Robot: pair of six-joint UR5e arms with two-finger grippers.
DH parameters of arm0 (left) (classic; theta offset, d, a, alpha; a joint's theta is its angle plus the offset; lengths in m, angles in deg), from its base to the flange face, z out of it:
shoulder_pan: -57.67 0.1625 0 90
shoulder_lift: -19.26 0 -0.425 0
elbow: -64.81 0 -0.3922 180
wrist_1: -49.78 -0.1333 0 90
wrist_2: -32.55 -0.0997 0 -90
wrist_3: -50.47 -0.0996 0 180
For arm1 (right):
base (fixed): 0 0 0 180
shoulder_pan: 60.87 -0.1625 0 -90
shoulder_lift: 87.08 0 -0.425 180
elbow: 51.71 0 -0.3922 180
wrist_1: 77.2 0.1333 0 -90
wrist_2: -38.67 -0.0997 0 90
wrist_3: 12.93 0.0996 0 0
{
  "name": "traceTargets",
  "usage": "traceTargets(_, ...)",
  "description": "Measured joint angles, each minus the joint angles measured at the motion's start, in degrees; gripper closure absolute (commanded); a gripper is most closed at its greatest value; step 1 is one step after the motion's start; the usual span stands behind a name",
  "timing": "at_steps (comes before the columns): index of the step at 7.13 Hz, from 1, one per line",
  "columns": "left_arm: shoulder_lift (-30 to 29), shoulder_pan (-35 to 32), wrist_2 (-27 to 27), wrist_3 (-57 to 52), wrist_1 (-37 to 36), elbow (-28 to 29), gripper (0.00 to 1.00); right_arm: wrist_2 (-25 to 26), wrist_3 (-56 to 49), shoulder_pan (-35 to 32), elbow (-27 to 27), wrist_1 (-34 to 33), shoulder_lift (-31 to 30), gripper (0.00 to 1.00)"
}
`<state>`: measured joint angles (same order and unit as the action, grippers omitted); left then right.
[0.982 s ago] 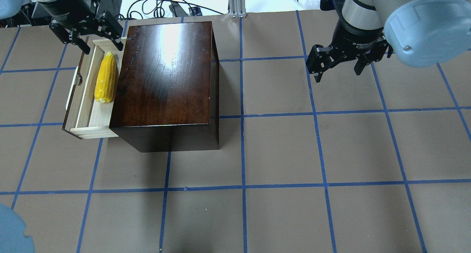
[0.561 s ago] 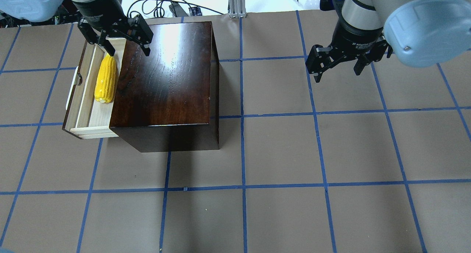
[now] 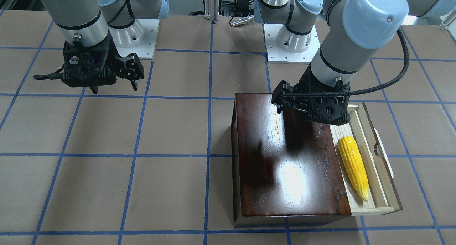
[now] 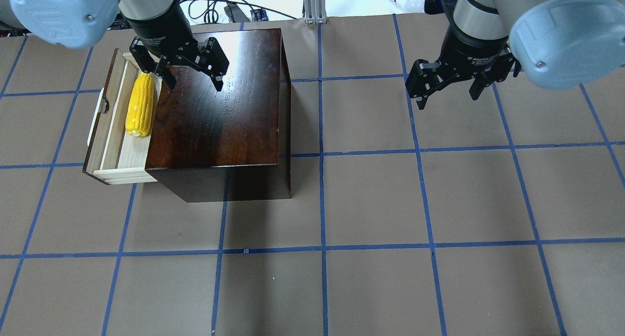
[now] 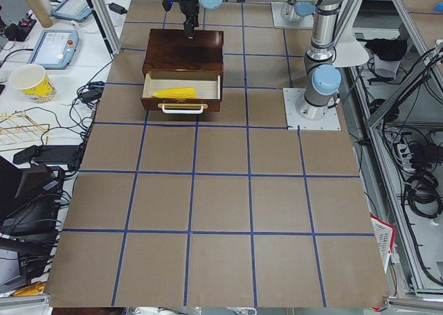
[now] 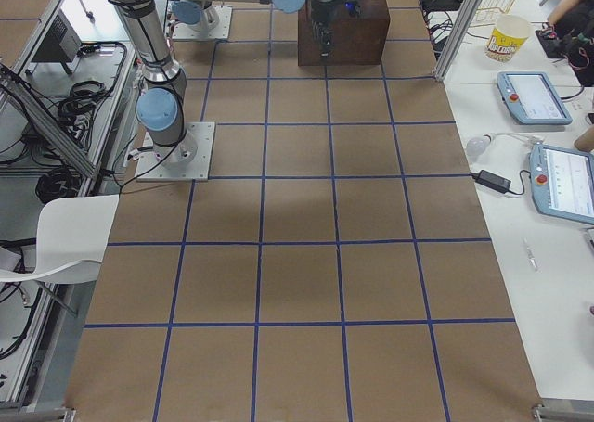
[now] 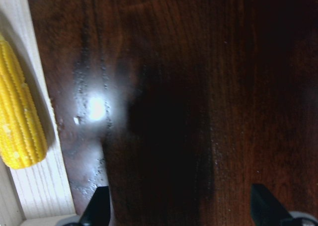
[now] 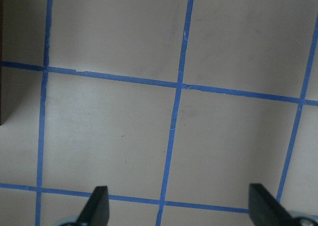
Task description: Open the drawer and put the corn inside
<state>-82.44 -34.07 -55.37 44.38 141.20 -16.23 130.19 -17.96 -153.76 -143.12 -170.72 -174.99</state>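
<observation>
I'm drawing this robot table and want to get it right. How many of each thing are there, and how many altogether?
corn cob: 1
drawer: 1
wooden box: 1
grippers, the left gripper and the right gripper: 2
Total: 5

Left wrist view comes in soft and smeared: the glossy dark reddish-brown wooden box (image 7: pixel 198 87) fills most of it, its left edge in frame. The small bright yellow corn cob (image 7: pixel 22 121) is sliced by the left edge, its pointed end gone. Of the left claw (image 4: pixel 194 84), only two dark fingertips (image 7: pixel 98 208) poke up at the bottom. Overhead, the claw's black frame overlaps the cob's tip, and the box top hides the back of the pale light-wood drawer (image 4: pixel 129 153). From the right side, drawer and cob sit unseen behind the box. The right claw (image 4: pixel 448 99) shows only stubs on its own camera.
</observation>
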Motion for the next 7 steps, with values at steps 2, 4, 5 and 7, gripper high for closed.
traceTargets(2, 0.6, 0.0, 0.1, 0.0, -0.1, -0.9, 0.00, 0.1, 0.0, 0.0, 0.0, 0.0, 0.0, 0.00)
traceTargets(4, 0.8, 0.1, 0.2, 0.0, -0.1, -0.9, 0.00, 0.1, -0.1, 0.1, 0.0, 0.0, 0.0, 0.00)
traceTargets(5, 0.8, 0.1, 0.3, 0.0, -0.1, -0.9, 0.00, 0.1, -0.1, 0.1, 0.0, 0.0, 0.0, 0.00)
traceTargets(7, 1.0, 0.1, 0.4, 0.0, -0.1, -0.7, 0.00, 0.1, 0.0, 0.0, 0.0, 0.0, 0.0, 0.00)
